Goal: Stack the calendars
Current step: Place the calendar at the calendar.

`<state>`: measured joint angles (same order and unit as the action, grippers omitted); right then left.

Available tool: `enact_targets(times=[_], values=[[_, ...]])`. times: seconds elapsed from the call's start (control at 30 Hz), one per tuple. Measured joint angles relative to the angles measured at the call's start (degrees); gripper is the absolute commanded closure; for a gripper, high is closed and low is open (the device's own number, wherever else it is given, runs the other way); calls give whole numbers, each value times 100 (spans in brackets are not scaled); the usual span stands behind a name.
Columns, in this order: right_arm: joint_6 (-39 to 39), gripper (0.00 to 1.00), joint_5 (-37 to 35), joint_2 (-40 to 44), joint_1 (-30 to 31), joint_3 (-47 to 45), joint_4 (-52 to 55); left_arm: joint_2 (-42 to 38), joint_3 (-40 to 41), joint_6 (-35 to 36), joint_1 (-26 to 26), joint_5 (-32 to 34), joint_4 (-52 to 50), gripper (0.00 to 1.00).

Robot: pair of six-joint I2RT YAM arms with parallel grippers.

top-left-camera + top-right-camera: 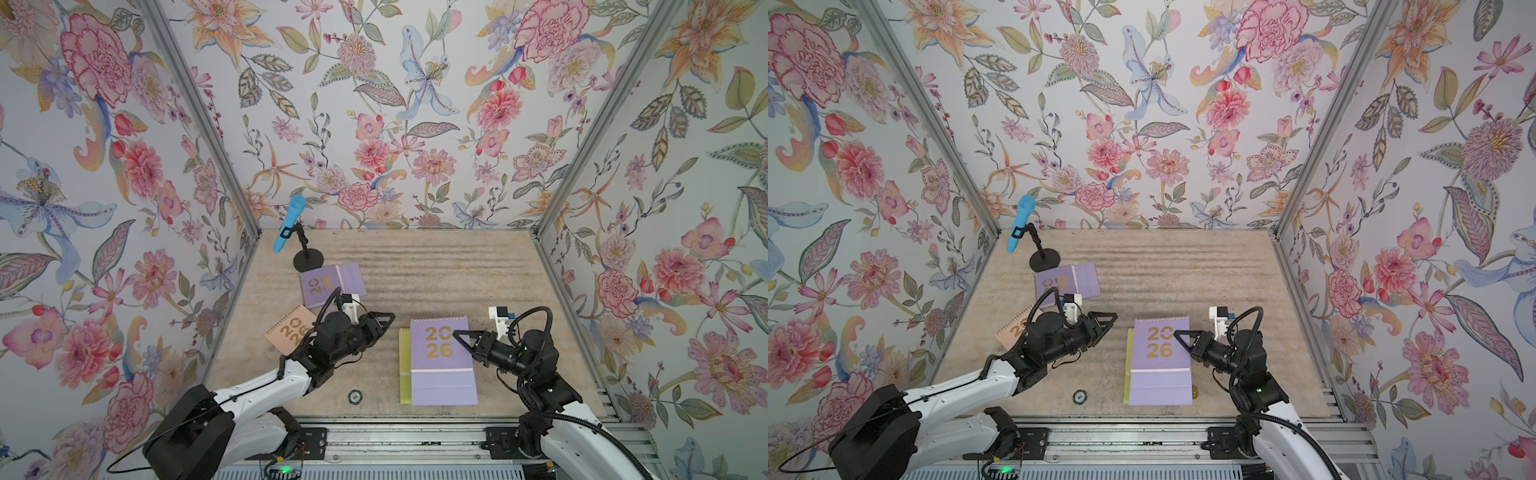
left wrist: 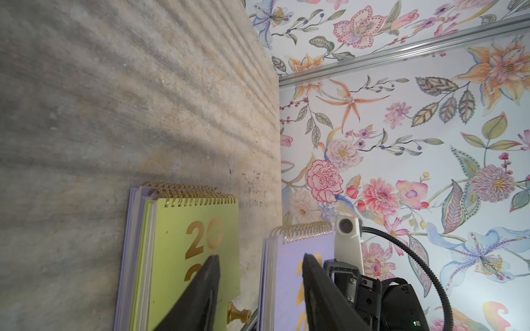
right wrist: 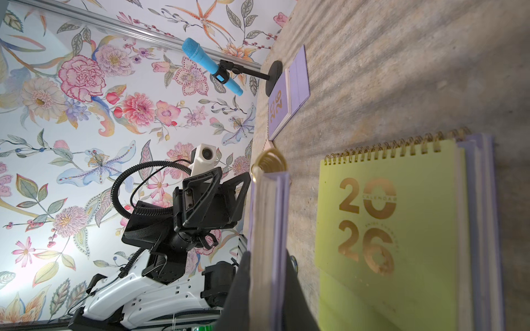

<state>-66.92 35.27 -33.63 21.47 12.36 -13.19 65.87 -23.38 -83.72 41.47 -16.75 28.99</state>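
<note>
At the table's (image 1: 436, 270) left side: peach calendar (image 1: 289, 328) lies flat, with one corner hidden by the left arm (image 1: 266, 386). Behind it is the far calendar (image 1: 328, 284), lilac and flat, just beside the mic stand (image 1: 308, 261); that arm partly hides its near edge.

Left gripper (image 1: 388, 319): jaws stand apart with nothing between them, just short of the stack. In both top views one finger hides the other.

Right of centre: green calendar (image 3: 401, 229) tops a stack of lilac ones (image 2: 130, 243). Only their edges show, so the count is unclear.

Held calendar (image 1: 440, 353), lilac, hangs over the stack. Both wrist views show it clear of the stack, and in both top views it covers nearly all the green.

Right gripper (image 1: 459, 336): clamped on the held calendar's right edge, lower finger hidden.

Gold knob (image 2: 238, 313) sits beside the stack, cut off.
</note>
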Motion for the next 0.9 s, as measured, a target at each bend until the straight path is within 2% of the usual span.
enact_targets(times=[0.2, 0.57, 0.9], values=[[-22, 100, -216, 131, 315, -20, 197, 2, 234, -44, 365, 225, -107, 57], [-66, 100, -560, 160, 684, -116, 278, 2, 404, -114, 588, 420, -118, 67], [-87, 100, -750, 122, 914, -122, 256, -101, 575, -131, 669, 529, -223, 70]])
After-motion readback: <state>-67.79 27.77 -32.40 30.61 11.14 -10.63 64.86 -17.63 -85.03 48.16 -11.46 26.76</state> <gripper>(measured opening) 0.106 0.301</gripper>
